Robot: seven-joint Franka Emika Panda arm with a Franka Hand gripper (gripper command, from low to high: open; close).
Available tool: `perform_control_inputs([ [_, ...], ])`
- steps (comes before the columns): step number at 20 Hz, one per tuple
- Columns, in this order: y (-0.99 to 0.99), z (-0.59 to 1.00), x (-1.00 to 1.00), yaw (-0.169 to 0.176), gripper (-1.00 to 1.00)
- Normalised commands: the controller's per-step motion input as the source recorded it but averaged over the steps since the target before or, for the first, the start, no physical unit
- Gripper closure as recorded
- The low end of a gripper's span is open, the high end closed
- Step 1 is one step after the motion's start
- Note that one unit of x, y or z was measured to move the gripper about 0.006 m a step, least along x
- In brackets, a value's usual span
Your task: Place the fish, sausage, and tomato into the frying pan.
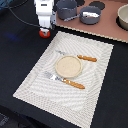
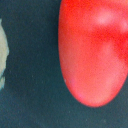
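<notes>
One of the three foods in plain sight: the tomato [image 1: 45, 34], low on the dark counter [image 1: 20, 55], just off the far corner of the woven placemat [image 1: 95, 85] and well apart from the frying pan [image 1: 90, 16]. Fills much of the right side of the wrist view as a glossy red oval [image 2: 95, 50], probably because of how low the camera is over it. Sits directly beneath the white end effector [image 1: 45, 30], seemingly lined up for a straight-down pick. Cannot tell whether clenched on the ball or released around it, with the fingertips lost in blur. Something white and reddish shows inside the pan; possibly the fish and sausage, but impossible to confirm. Farther out, on the pinkish board [image 1: 107, 31], next to the frying pan: a taller dark pot [image 1: 66, 8] and a beige bowl [image 1: 123, 17], both wrong destinations to avoid. On the placemat: a tan plate [image 1: 67, 66] between two pieces of orange-handled cutlery [image 1: 75, 84], clear of the likely path.
</notes>
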Motion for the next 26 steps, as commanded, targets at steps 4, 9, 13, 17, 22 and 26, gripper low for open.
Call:
perform_control_inputs([
  [4,-0.08,-0.34,-0.12,0.015,-1.00],
  [9,-0.05,-0.32,-0.13,0.018,1.00],
  [13,-0.05,-0.29,-0.12,0.018,1.00],
  [17,-0.03,-0.26,-0.13,0.017,1.00],
  [22,-0.06,-0.01,-0.01,0.010,1.00],
  [26,0.04,1.00,0.62,-0.078,1.00],
])
